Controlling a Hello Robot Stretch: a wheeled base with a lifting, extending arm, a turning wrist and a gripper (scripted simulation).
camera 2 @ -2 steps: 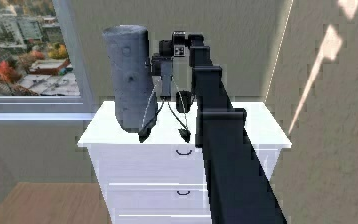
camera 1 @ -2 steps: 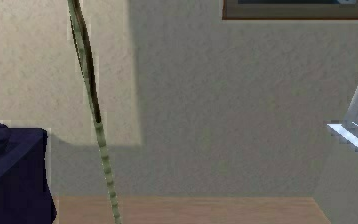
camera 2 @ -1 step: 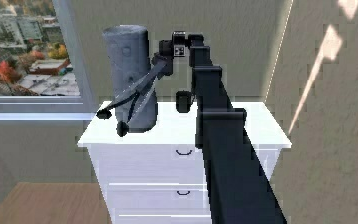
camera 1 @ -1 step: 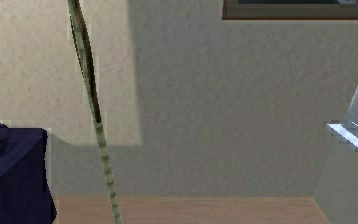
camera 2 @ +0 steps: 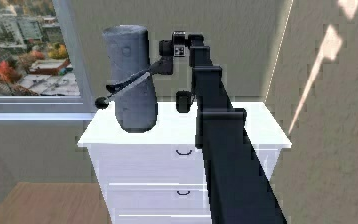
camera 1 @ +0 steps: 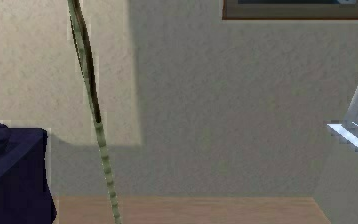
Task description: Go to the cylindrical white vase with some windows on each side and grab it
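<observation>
- The vase [camera 2: 127, 60] is at the left end of the dresser [camera 2: 257, 135] top, just right of a window [camera 2: 27, 50].
- The pincer [camera 2: 107, 95] lies across the vase; I cannot tell its grip or whether it holds anything.

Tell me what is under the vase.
The top of a white dresser lies under the vase. Its drawers show below. The arm covers part of the top, and the vase stands on it.
</observation>
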